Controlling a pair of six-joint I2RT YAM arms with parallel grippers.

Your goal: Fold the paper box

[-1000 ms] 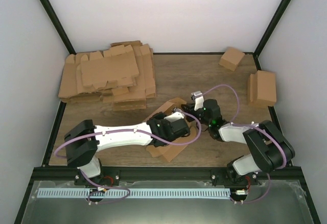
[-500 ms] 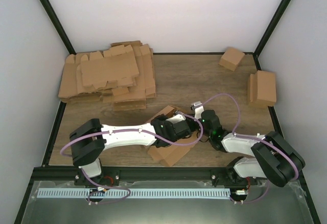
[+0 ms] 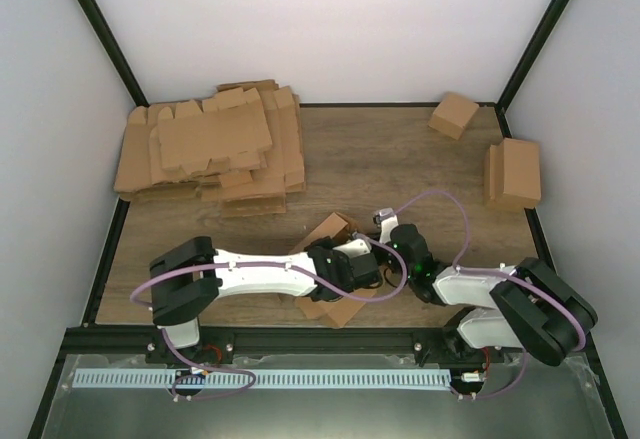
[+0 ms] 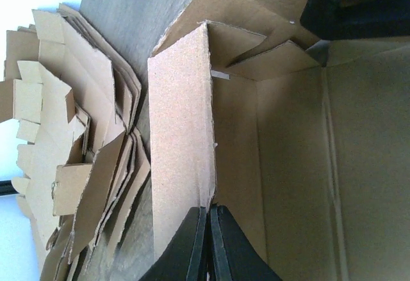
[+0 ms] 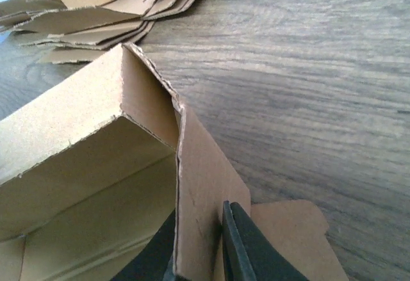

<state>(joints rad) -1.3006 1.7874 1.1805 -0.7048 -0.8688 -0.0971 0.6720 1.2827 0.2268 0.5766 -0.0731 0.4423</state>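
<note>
The paper box (image 3: 328, 229) is a half-formed brown cardboard tray at the table's near middle, largely covered by both arms in the top view. In the left wrist view my left gripper (image 4: 209, 209) is shut on the top edge of an upright side wall of the paper box (image 4: 288, 166), whose inside floor lies to the right. In the right wrist view my right gripper (image 5: 200, 226) is opening around an upright end flap at the corner of the paper box (image 5: 70, 134), one finger inside and one fingertip (image 5: 240, 242) outside. A rounded tab (image 5: 288, 230) lies flat on the table beyond.
A pile of flat brown blanks (image 3: 210, 149) fills the far left of the wooden table (image 3: 380, 159). A small cube-like box (image 3: 453, 114) sits at the far right corner, and another folded box (image 3: 515, 171) stands by the right wall.
Both arms have drawn back toward the near edge, and the paper box has come with them and turned. The right wrist has dropped lower beside the left one.
</note>
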